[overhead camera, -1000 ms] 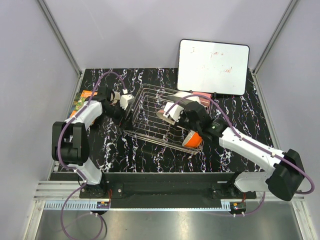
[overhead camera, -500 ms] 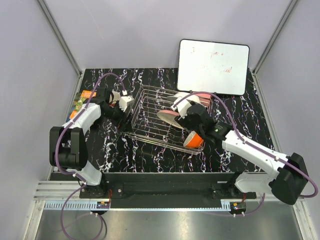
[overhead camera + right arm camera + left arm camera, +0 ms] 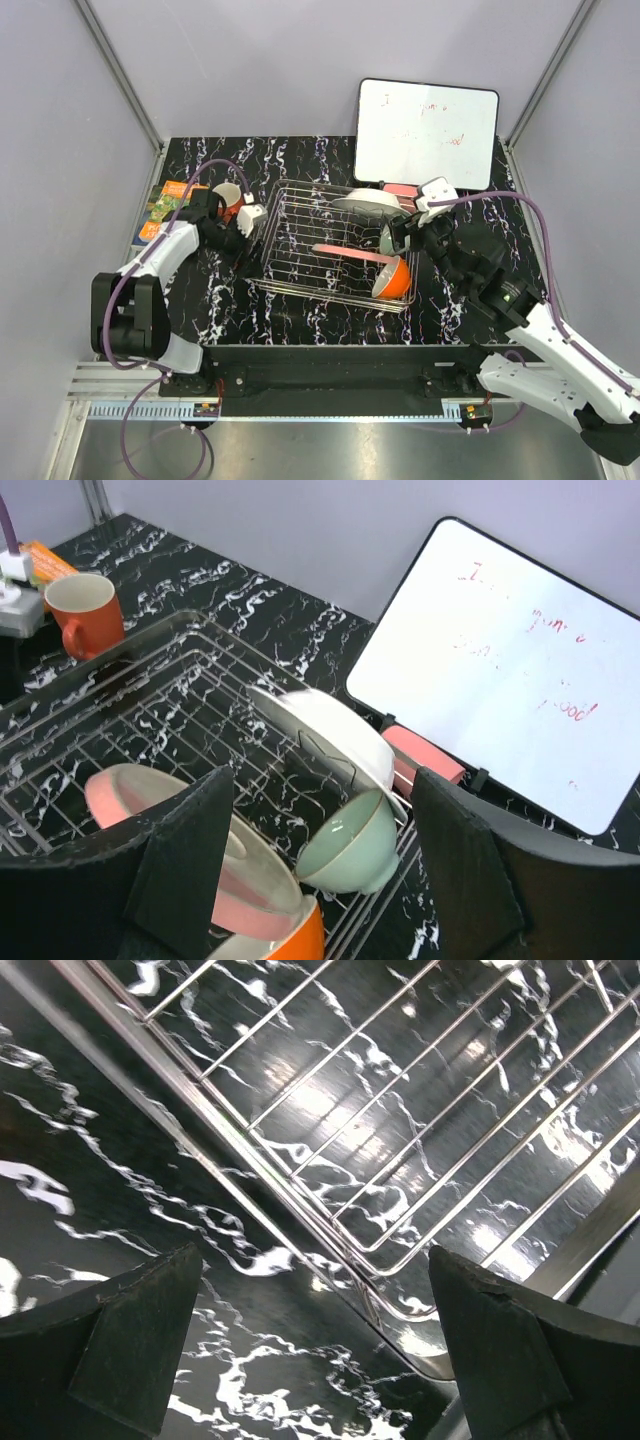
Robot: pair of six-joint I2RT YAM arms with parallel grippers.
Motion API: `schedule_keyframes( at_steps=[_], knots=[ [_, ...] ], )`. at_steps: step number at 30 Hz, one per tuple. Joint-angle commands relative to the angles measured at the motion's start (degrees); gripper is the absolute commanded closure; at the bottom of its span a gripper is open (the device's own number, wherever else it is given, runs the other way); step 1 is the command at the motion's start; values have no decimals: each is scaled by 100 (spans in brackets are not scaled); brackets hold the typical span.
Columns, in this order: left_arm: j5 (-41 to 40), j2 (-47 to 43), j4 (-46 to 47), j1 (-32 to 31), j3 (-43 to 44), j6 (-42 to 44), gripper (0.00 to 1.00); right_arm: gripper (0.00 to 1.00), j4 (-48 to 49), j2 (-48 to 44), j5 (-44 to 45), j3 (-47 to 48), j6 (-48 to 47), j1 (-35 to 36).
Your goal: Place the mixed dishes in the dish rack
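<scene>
The dish rack [image 3: 300, 250] stands mid-table. In it a white plate [image 3: 330, 730] leans at the far right, and a pale green bowl [image 3: 345, 842] lies tipped on its side below it. A pink-and-cream plate [image 3: 190, 840] rests slanted against an orange bowl [image 3: 285, 942] at the rack's near right corner. My right gripper [image 3: 322, 780] hovers open above the rack's right end [image 3: 410, 228] and holds nothing. An orange-red mug [image 3: 228, 196] stands on the table left of the rack. My left gripper [image 3: 315, 1260] is open and empty, low over the rack's left rim [image 3: 400, 1210].
A whiteboard [image 3: 427, 134] leans at the back right with a pink block [image 3: 425, 752] at its foot. A green-orange book [image 3: 165, 205] lies at the table's left edge. Grey walls close in the table on three sides.
My right gripper opened, let go of the pink-and-cream plate and drew back up and to the right. The plate now lies in the rack. My left gripper shifted slightly along the rack's left side.
</scene>
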Motion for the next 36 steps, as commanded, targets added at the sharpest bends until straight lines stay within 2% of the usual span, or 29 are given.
schedule_keyframes(
  at_steps=[1,8,11,15,18,27,30,33,36],
  knots=[
    [-184,-416,-461,-58,-390,389,1,21,472,133,80,-61,230,-32],
    [-298,-865,-1040,-85,-750,889,1,20,656,458,422,-166,336,-32],
    [-412,-1076,-1313,-85,-891,1154,1,20,902,686,869,-271,257,-32],
    [-333,-1339,-1866,-85,-1006,1628,1,16,1613,1169,1950,-307,134,-67],
    [-386,-1419,-2130,-85,-1006,1822,1,14,2026,1539,2241,-272,221,-190],
    [-280,-1630,-2737,-85,-883,2104,1,12,2686,2594,2207,97,854,-717],
    [-351,-1709,-2720,-85,-708,1955,1,12,2783,2849,2180,167,854,-726],
    [-491,-1735,-2493,-32,-199,1454,1,12,2845,2981,2128,185,898,-726],
    [-527,-1701,-2211,213,765,1129,1,12,2862,3007,2128,150,898,-726]
  ],
)
